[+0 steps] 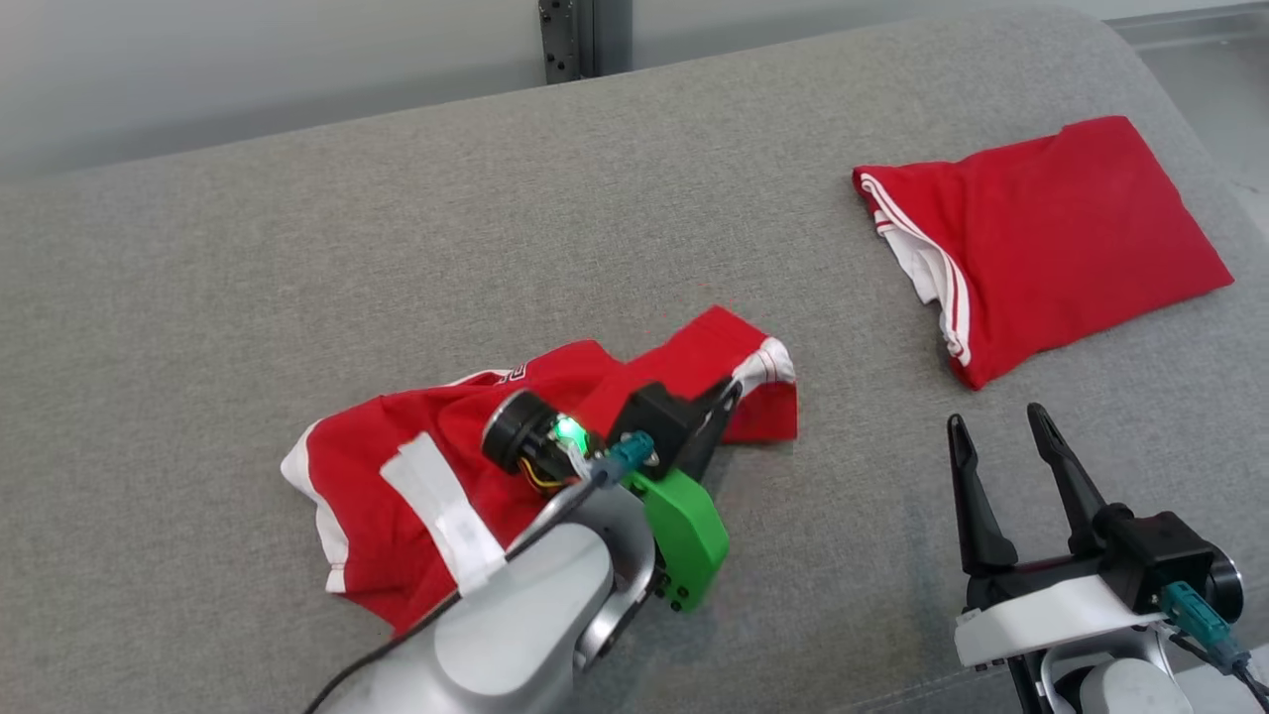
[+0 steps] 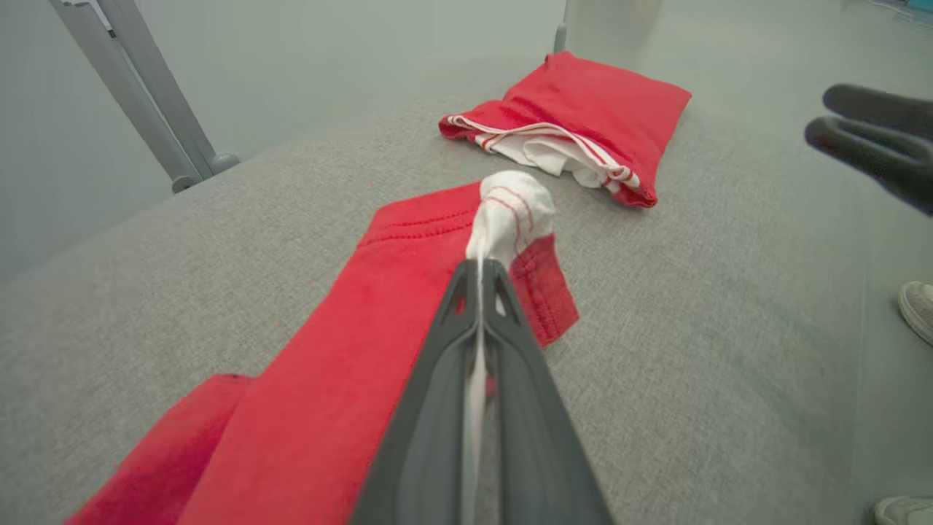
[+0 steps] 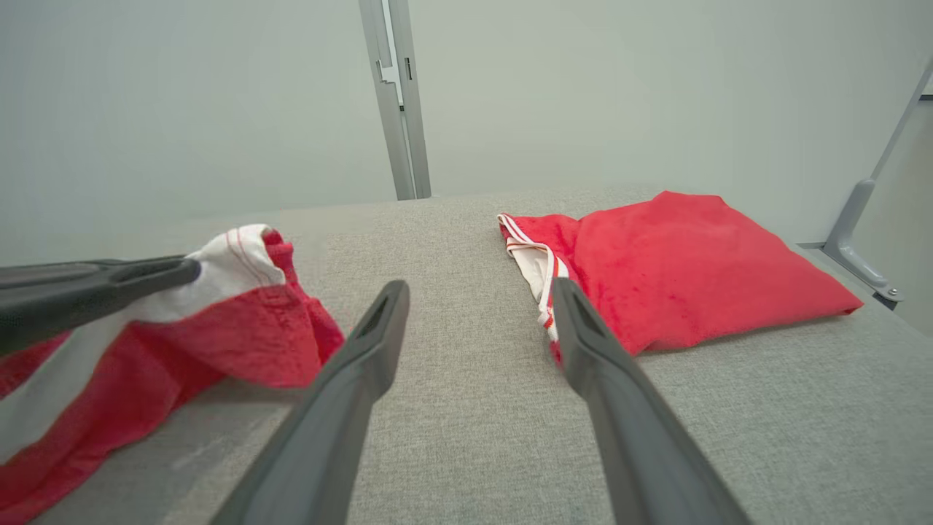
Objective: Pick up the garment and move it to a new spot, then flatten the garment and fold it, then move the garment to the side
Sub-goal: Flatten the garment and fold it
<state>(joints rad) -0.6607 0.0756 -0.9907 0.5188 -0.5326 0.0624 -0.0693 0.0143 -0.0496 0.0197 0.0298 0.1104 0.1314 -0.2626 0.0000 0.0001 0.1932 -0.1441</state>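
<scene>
Garment [image 1: 436, 466], red with white trim, is seen lying crumpled on a grey fabric-covered surface [image 1: 297, 248], towards the robot's left, loosely bunched and not yet flattened. The left gripper [image 1: 729, 397] is clamped tight on the white-edged corner [image 2: 510, 211] of the garment, with a thin fold of cloth pinched between its two dark fingers. That corner is held a little off the surface, while the rest of the cloth lies on it. The right gripper [image 1: 996, 416] is held low over the surface with its fingers spread wide and nothing between them, apart from the cloth. A folded red bundle [image 1: 1041, 238], squared into a neat rectangle, is placed at the far right. The garment is judged to be light, soft and limp. It is expected to drape and drag when lifted by one corner, and so thin a pinch may slip. A hold on a stitched hem, with a second corner taken by the free gripper, is judged best for spreading it flat.
</scene>
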